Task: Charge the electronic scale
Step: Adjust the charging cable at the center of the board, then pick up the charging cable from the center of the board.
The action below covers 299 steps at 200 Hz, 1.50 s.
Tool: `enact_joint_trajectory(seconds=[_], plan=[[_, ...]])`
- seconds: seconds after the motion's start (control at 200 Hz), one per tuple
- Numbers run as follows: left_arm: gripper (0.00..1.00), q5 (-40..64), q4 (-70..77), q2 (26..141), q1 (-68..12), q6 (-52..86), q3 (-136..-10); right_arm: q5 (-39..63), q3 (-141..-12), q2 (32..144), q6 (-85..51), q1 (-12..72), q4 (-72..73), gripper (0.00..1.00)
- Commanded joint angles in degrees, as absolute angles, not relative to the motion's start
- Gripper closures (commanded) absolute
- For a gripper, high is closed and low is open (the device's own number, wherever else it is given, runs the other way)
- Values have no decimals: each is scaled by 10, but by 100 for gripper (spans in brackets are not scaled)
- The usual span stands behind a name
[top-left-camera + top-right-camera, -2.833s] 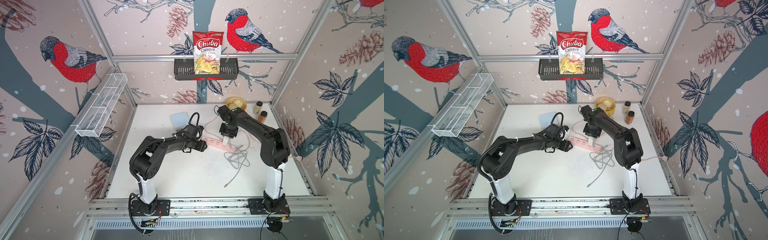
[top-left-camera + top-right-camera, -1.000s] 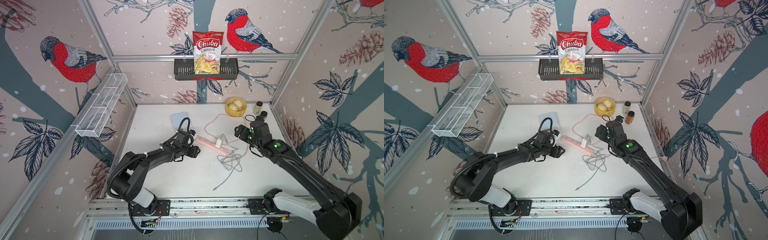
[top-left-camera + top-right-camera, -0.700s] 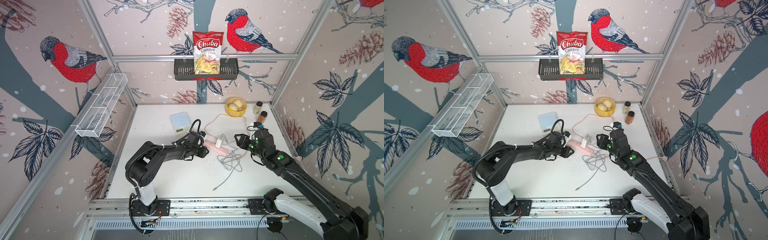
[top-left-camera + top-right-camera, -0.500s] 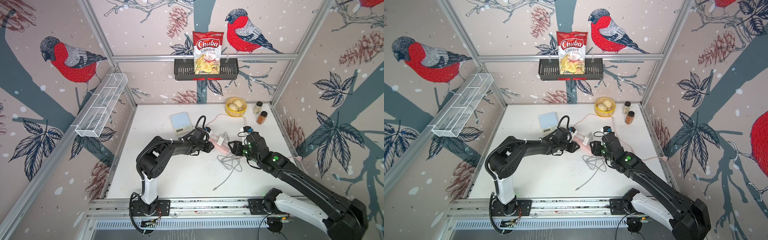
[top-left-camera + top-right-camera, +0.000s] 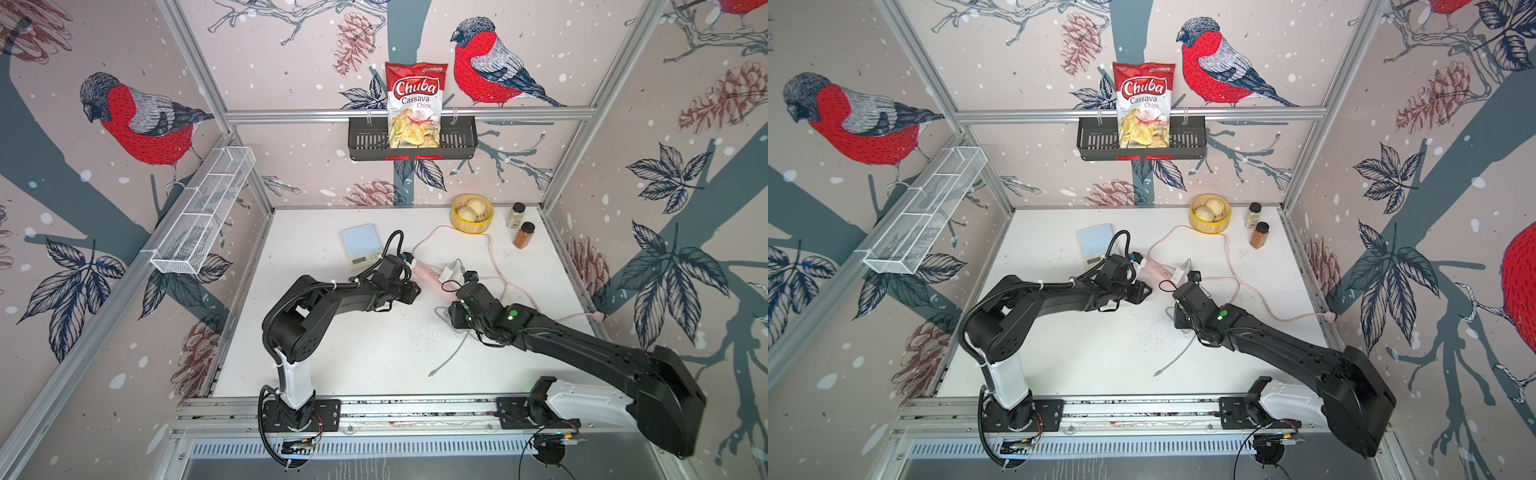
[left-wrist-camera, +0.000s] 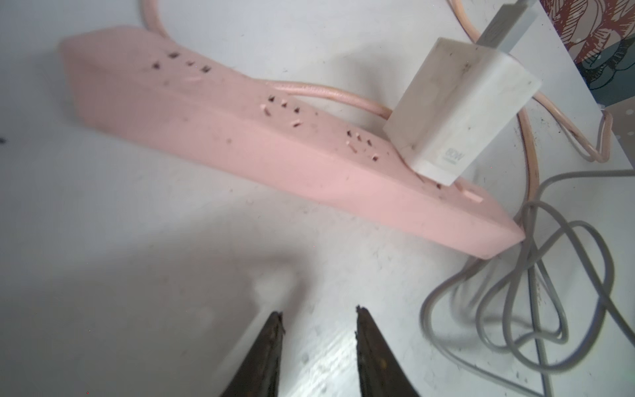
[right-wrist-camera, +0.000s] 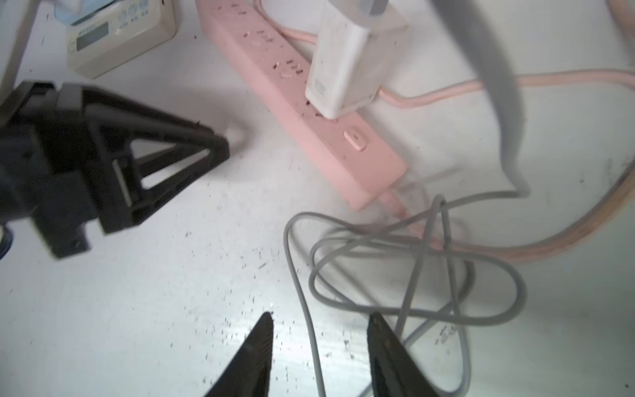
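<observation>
**Cable pickup, both grippers empty**

Your left gripper (image 6: 316, 330) hung low over the bare table (image 6: 137, 240) beside the pink power strip (image 6: 275, 147). Its jaws were partly spread with nothing between them. Your right gripper (image 7: 321, 330) stood over the tangle of the grey cable (image 7: 412, 275), jaws likewise spread. One strand ran between them, loose and not pinched. The white charger cube (image 7: 350, 62) was seated in the strip at the end nearest the tangle, with the cable leaving its top. The electronic scale (image 5: 360, 245) sat flat toward the far left of the table, just beyond the strip's other end. It was well apart from the cable's free plug (image 5: 432, 374), which lay toward the near edge.

By my reading, the step in hand was to take hold of the cable near that plug. You did best to aim for the straight run behind the plug rather than the loops. A pinch in the tangle risked dragging the whole coil and tugging the charger cube out of the strip. The grip needed to sit close to the plug, so the tip would be stiff enough to aim. I couldn't tell where the scale's port lay.
</observation>
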<state>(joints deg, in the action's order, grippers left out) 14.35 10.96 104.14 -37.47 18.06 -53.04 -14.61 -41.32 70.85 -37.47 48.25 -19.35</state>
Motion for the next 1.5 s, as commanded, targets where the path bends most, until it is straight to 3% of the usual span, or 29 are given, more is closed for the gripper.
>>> enact_joint_trajectory(seconds=[0.0,0.26,0.655,1.111,1.491], plan=[[63,138,102,1006,-374,172,-498,-183,-449,763,-348,469,-164,60],[58,127,111,897,-398,144,-386,-191,-492,901,-318,443,-142,71],[51,89,155,780,-494,98,-266,-173,-487,962,-309,454,-114,77],[48,0,172,843,-676,19,-311,-69,-446,766,-269,413,-64,71],[56,15,190,925,-722,22,-343,-60,-397,629,-264,353,-83,70]])
